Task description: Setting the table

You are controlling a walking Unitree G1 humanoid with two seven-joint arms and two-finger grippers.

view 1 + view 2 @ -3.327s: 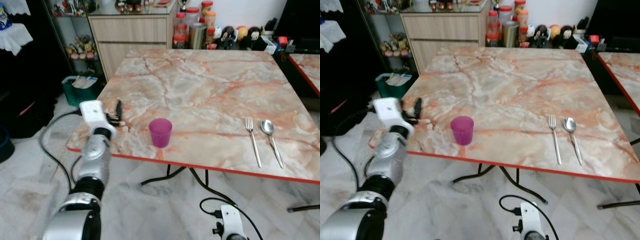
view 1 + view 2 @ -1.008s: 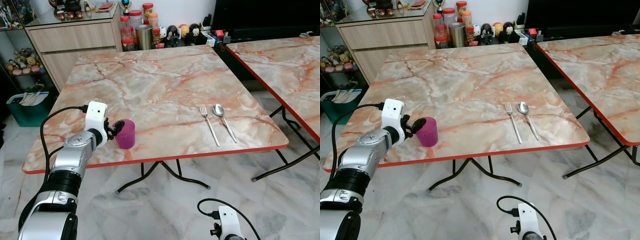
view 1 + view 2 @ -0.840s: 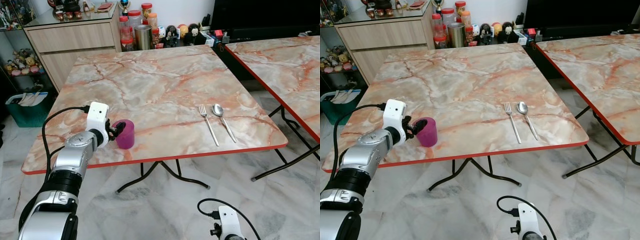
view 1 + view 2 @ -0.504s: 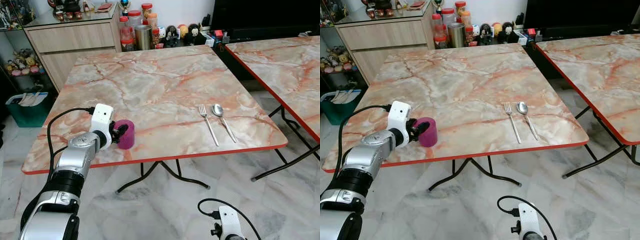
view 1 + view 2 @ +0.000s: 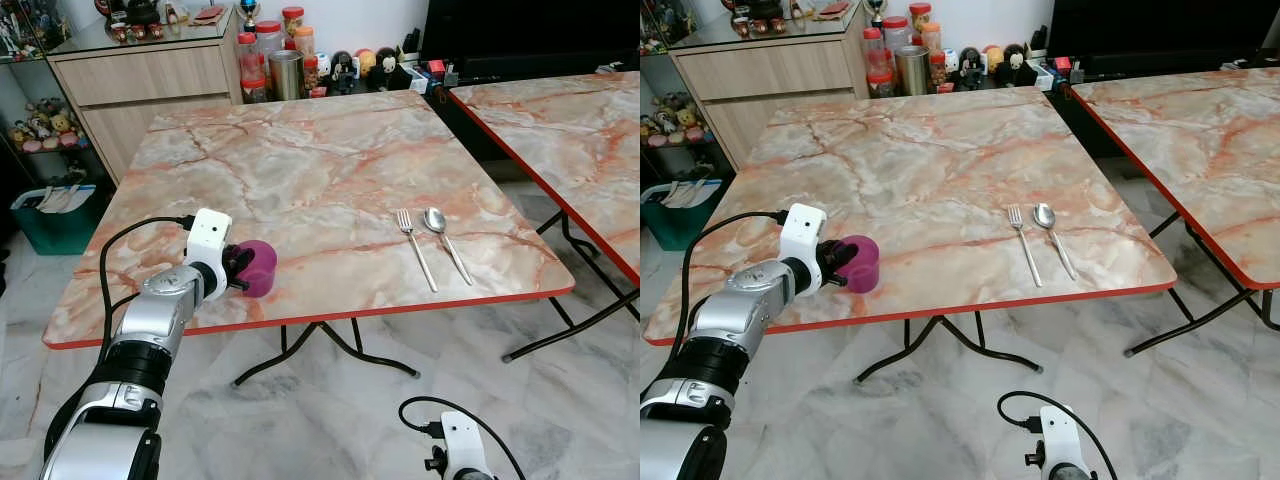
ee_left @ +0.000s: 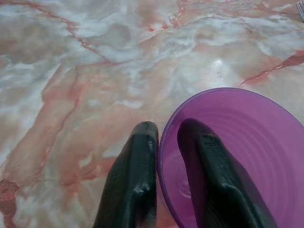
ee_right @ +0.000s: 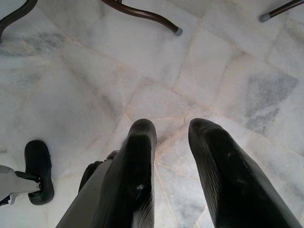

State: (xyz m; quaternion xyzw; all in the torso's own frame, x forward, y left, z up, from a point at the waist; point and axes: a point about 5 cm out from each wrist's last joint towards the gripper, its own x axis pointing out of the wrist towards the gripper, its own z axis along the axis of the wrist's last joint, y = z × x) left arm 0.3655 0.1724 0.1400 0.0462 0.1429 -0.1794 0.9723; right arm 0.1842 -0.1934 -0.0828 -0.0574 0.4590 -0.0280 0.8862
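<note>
A purple plastic cup (image 5: 258,267) stands near the front left edge of the marble table (image 5: 310,170), tipped slightly. My left gripper (image 5: 238,270) is partly open astride the cup's rim. In the left wrist view one black finger (image 6: 135,185) is outside the cup (image 6: 237,156) and the other is inside it. A silver fork (image 5: 417,248) and a silver spoon (image 5: 444,240) lie side by side at the table's front right. My right gripper (image 7: 171,137) hangs low over the tiled floor with a gap between its fingers and nothing in it.
Jars, a metal canister (image 5: 286,73) and small figures crowd the table's far edge by a wooden cabinet (image 5: 140,75). A second marble table (image 5: 565,110) stands to the right. A green bin (image 5: 55,205) sits on the floor at left. Black table legs (image 5: 320,350) cross below.
My left gripper has put its fingers astride the cup's rim and shifted it slightly right along the front edge, tilting it. Since the oldest frames, the camera's view has also shifted.
</note>
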